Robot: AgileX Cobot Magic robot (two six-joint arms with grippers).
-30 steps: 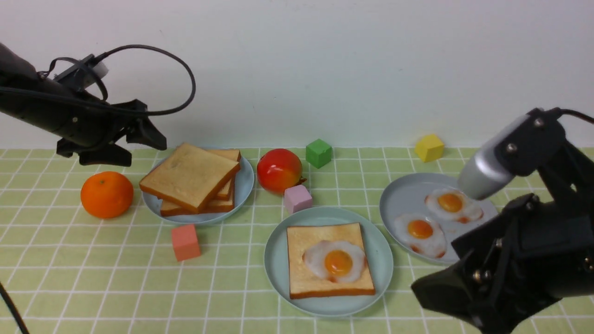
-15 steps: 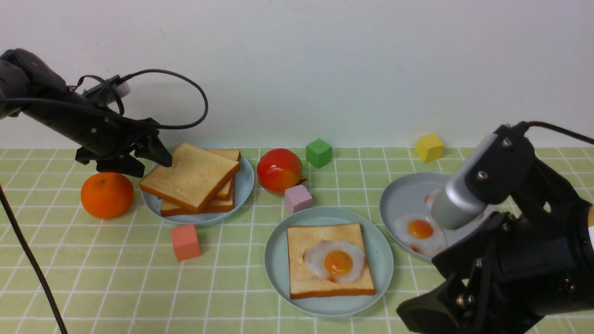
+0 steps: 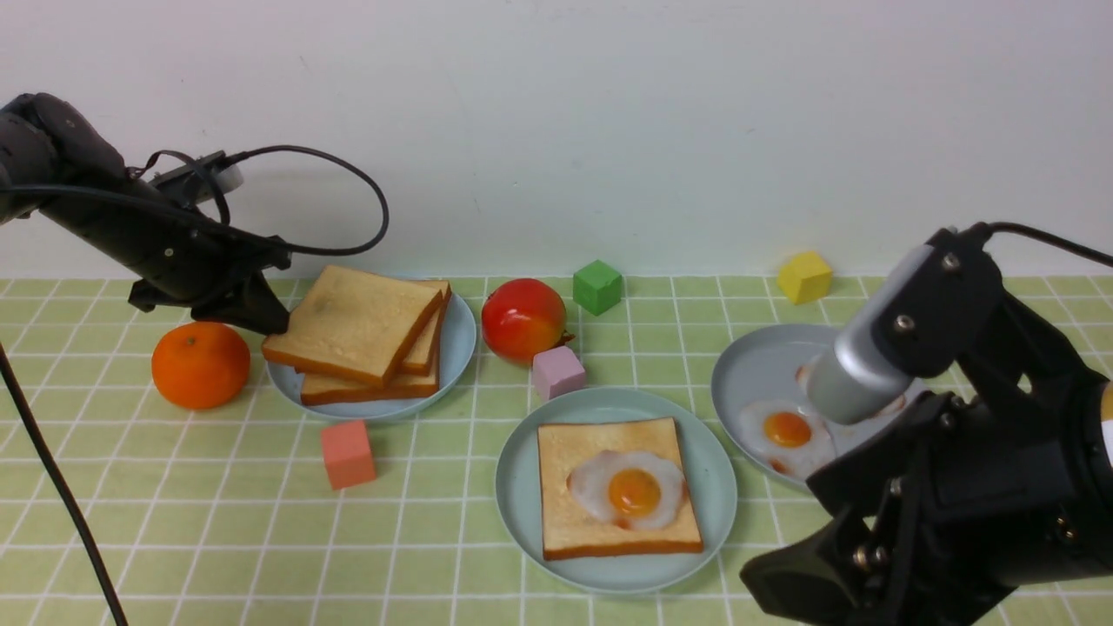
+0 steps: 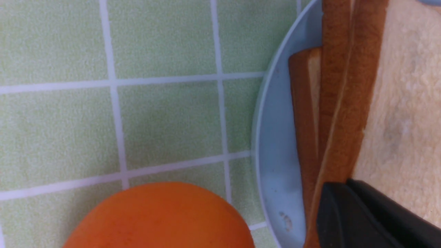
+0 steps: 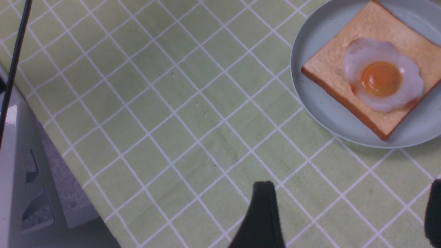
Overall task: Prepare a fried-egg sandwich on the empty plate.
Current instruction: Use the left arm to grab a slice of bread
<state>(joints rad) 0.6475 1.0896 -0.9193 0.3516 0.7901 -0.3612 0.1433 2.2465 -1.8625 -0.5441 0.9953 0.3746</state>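
A pale mint-green plate [image 3: 520, 513] at front centre carries one toast slice [image 3: 574, 522] with a fried egg [image 3: 628, 489] on top; both also show in the right wrist view, toast [image 5: 330, 69] and egg [image 5: 380, 79]. At the left, a blue plate [image 3: 456, 348] bears a toast stack. My left gripper [image 3: 265, 320] is shut at the left corner of the top slice [image 3: 356, 320]. The left wrist view shows its black fingers [image 4: 361, 213] touching that slice [image 4: 406, 103] at the crust. My right gripper [image 5: 348, 213] hangs open over bare cloth, front right [image 3: 783, 578].
An orange [image 3: 200, 365] sits just left of the toast plate, close under my left arm. A red fruit [image 3: 523, 319] and green [image 3: 596, 287], pink [image 3: 558, 372], salmon [image 3: 348, 454] and yellow [image 3: 804, 276] cubes lie around. A grey-blue plate [image 3: 748, 365] with fried eggs [image 3: 787, 430] is partly behind my right arm.
My left gripper came down to the toast stack and closed at the top slice's left corner, nudging the slice slightly left. My right arm barely moved, staying open.
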